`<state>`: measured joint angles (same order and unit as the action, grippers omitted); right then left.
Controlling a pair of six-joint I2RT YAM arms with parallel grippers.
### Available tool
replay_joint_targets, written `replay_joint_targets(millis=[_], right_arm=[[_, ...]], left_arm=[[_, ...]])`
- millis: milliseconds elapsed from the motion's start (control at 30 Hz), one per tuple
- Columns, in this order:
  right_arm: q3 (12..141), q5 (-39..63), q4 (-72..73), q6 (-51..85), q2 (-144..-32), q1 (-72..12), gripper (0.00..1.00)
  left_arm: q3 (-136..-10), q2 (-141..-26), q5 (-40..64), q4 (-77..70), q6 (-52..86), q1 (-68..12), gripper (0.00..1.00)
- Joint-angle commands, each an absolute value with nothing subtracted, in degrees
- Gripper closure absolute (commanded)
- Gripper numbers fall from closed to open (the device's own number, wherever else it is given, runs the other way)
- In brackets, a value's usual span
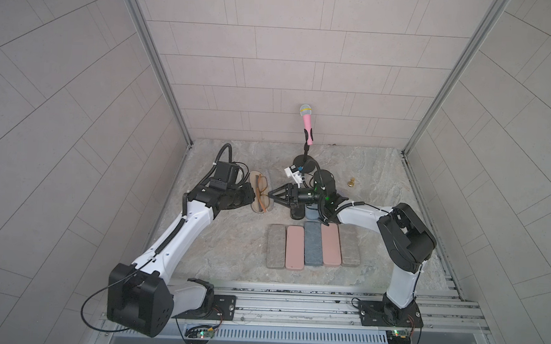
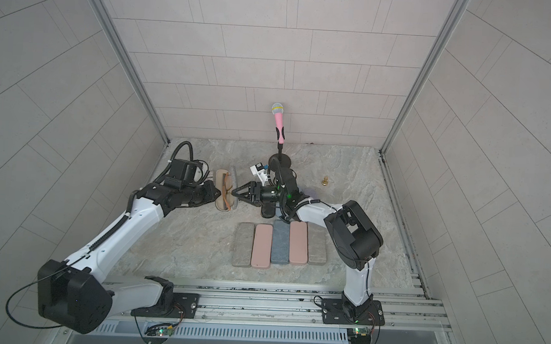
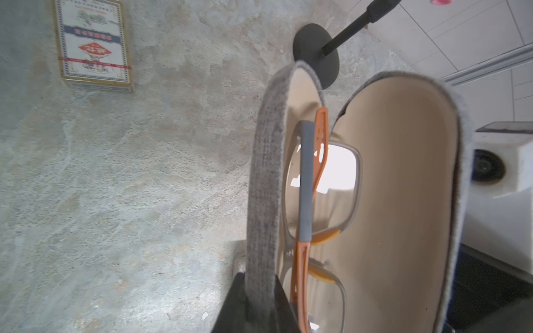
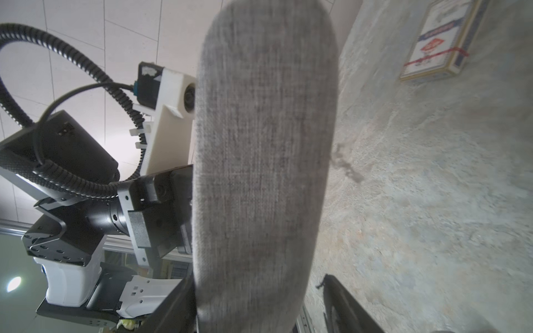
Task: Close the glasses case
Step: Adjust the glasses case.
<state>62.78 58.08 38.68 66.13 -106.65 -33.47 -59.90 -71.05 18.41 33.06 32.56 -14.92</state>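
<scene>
Two white-and-black arms reach in over the marbled tabletop [image 1: 231, 241], the left arm [image 1: 180, 229] and the right arm [image 1: 403, 237], and meet at the glasses case [image 1: 256, 178]. The case lies left of the table's middle, directly between the two grippers in both top views. It is open, beige lining showing.

The left gripper [image 3: 255, 299] is nearly closed, pinching the grey fabric wall [image 3: 264, 187] of the lower shell. One dark finger [image 3: 233, 305] is on the outside of that wall and its partner is inside.

The right gripper [image 1: 269, 197] comes in from the opposite side, its tip at the long edge of the lid [image 4: 259, 158]. In the right wrist view its fingers [image 4: 346, 302] stand well apart, with the lid's grey outer face between them. A strip of table shows between this finger and the lid. Whether the opposite finger touches the lid I cannot tell.

The lid is raised and tilted over the lower shell, not yet down.

Folded glasses [image 3: 305, 184] with orange temples lie in the lower shell.

Nearer the front sits a row of five flat slabs [image 1: 312, 246]. A pink microphone [image 1: 307, 122] stands upright on its stand by the back wall. A card box [image 3: 92, 46] lies flat, and a small brass piece [image 1: 351, 182] stands well to the right.
</scene>
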Motion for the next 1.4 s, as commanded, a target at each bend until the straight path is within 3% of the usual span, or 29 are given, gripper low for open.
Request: replay_joint_targets(millis=[0, 333, 900, 1367], right_arm=[[62.75, 57.12, 31.82, 62.86, -106.01, -32.31, 0.28], [65.27, 56.78, 20.7, 56.04, -105.41, -31.82, 0.27], [67.0, 50.06, -3.98, 39.42, -99.15, -31.34, 0.27], [65.16, 47.47, -7.17, 36.39, -96.52, -31.29, 0.26]], left_arm=[[-63.03, -69.7, 17.51, 32.65, 31.13, -14.78, 1.0], [-66.52, -72.61, 12.67, 38.22, 27.84, -14.7, 1.0], [-78.22, -88.5, -0.33, 54.74, 23.73, -14.77, 1.0], [-85.93, -99.12, -23.33, 66.18, 25.04, -22.55, 1.0]])
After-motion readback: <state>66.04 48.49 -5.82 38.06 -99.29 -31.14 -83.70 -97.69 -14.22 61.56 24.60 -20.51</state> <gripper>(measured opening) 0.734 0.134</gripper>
